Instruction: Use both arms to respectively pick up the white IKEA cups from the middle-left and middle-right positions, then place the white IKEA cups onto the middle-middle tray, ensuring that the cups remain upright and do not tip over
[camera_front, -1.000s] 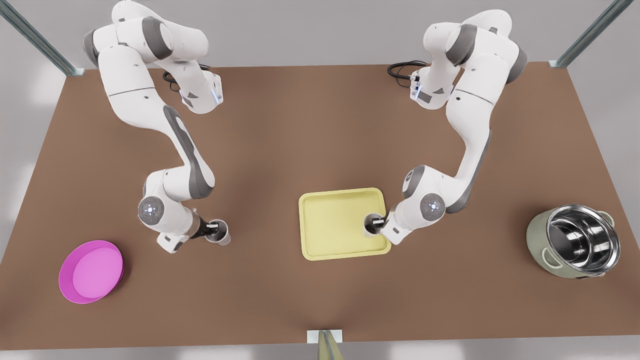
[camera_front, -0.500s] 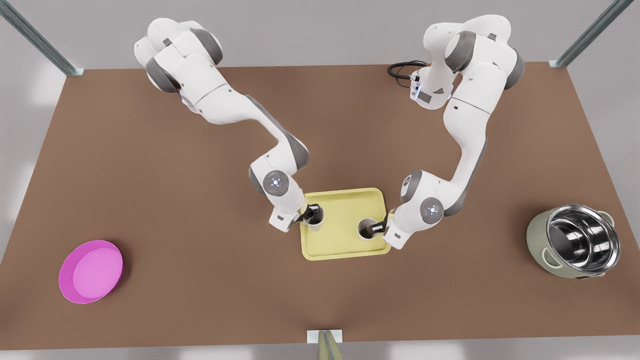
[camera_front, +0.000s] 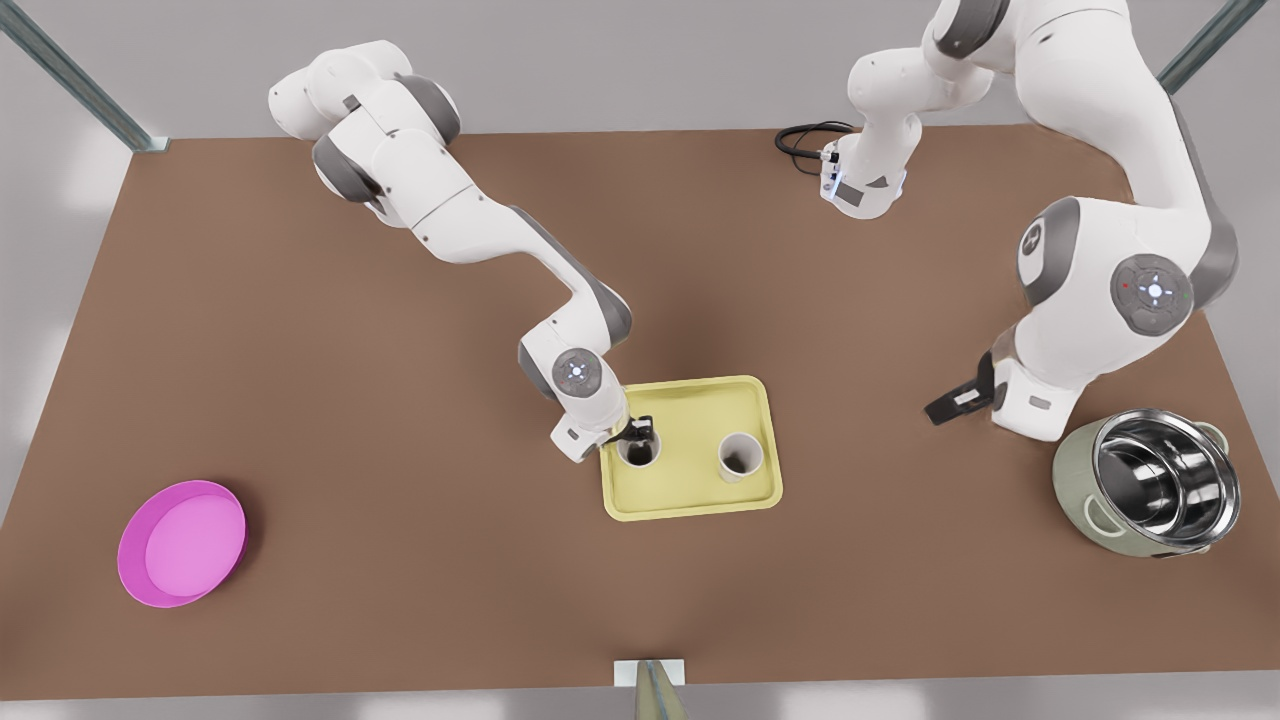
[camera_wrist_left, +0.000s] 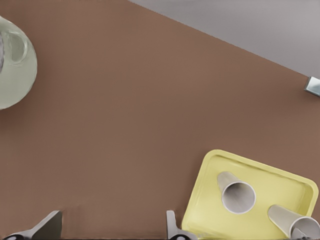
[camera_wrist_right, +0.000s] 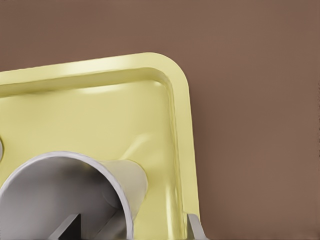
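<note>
Both white IKEA cups stand upright on the pale yellow tray (camera_front: 690, 415). The cup (camera_front: 741, 457) on the front view's right stands free, also seen as the nearer cup (camera_wrist_left: 236, 194) on the tray (camera_wrist_left: 207, 205) in the left wrist view. My left gripper (camera_front: 945, 408) hangs open above the table, well off toward the pot, its fingers (camera_wrist_left: 172, 227) spread wide. My right gripper (camera_front: 640, 432) sits at the rim of the other cup (camera_front: 639, 453). In the right wrist view one finger is inside that cup (camera_wrist_right: 65, 180), while the outer finger (camera_wrist_right: 194, 227) stands clear of its wall above the tray (camera_wrist_right: 125, 100).
A steel-lined green pot (camera_front: 1150, 480) stands at the front view's right, just beside the left arm's wrist; it shows in the left wrist view too (camera_wrist_left: 12, 65). A round magenta plate (camera_front: 182, 542) lies at the near left. A black cable (camera_front: 805, 138) lies by the far edge.
The left gripper let go of its cup and drew back, up and toward the pot. The right gripper carried its cup from the table onto the tray, set it down and opened.
</note>
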